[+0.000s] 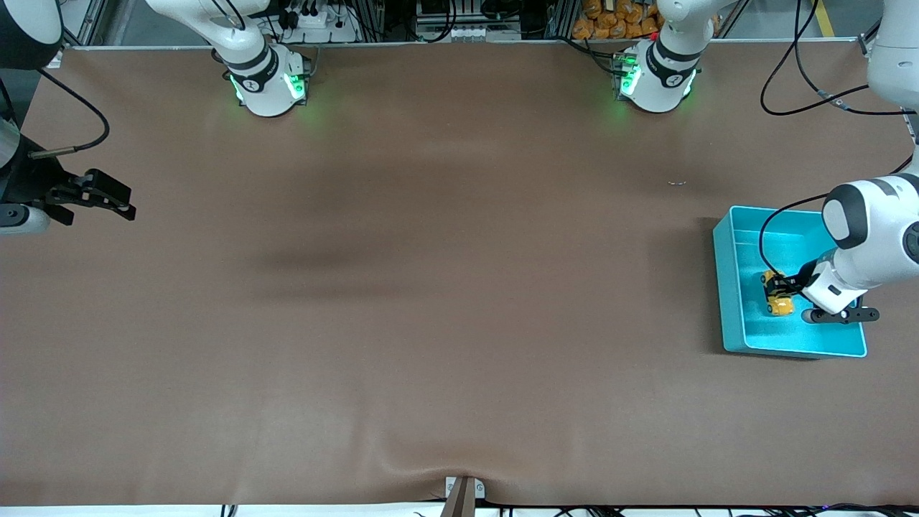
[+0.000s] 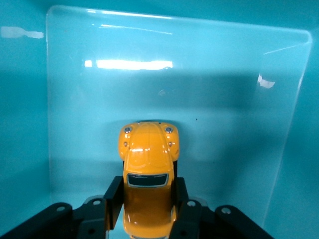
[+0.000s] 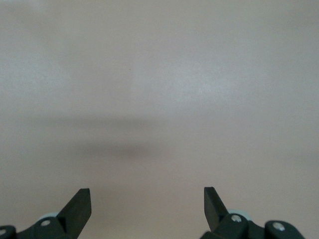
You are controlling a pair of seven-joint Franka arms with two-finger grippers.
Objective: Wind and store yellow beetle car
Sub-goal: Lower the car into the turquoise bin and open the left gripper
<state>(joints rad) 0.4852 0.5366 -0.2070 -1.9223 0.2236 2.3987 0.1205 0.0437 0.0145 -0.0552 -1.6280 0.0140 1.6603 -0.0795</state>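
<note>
The yellow beetle car [image 1: 780, 301] is inside the turquoise bin [image 1: 726, 287] at the left arm's end of the table. My left gripper [image 1: 775, 290] reaches down into the bin and is opening at the car's sides. In the left wrist view the car [image 2: 147, 152] sits between the two black fingers [image 2: 113, 196], nose pointing away from the wrist, low over the bin floor [image 2: 199, 89]. I cannot tell whether its wheels touch the floor. My right gripper [image 1: 126, 204] waits open and empty over the bare table at the right arm's end [image 3: 147, 196].
The bin holds nothing but the car. The brown table mat [image 1: 431, 287] stretches bare between the two arms. A small speck [image 1: 676, 183] lies on the mat between the bin and the left arm's base.
</note>
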